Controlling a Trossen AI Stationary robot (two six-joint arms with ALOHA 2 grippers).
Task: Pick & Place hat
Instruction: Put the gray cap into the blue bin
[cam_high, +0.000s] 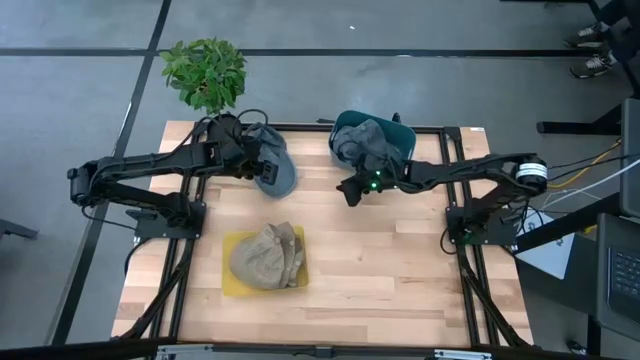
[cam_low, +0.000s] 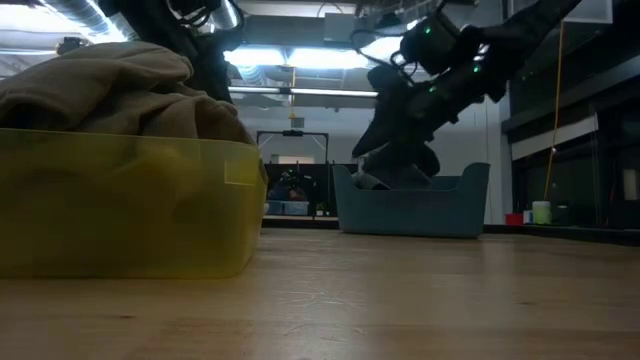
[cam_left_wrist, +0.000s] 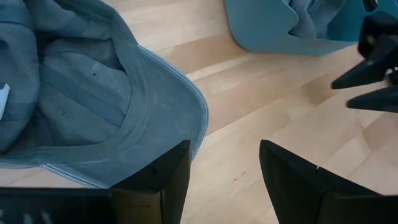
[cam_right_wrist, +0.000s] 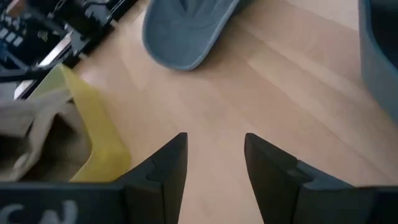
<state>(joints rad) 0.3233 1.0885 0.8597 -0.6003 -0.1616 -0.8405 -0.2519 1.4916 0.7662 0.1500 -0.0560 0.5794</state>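
A pale wooden tabletop (cam_high: 380, 270) is seen from above, with a potted plant (cam_high: 205, 70) standing beyond its far left corner. A grey-blue hat (cam_high: 275, 165) is laid on the wood near the far edge, inside up, brim toward the middle. The left claw (cam_left_wrist: 221, 180) is held just beside the brim, its fingers parted and nothing between them. The right claw (cam_right_wrist: 214, 168) is held above bare wood between the hat and a teal bin (cam_high: 400, 135); it is also half open and empty. A grey cloth (cam_high: 368, 140) is seen in the bin. Nearer the front, a yellow tray (cam_high: 235, 285) is filled with a beige hat (cam_high: 265, 255).
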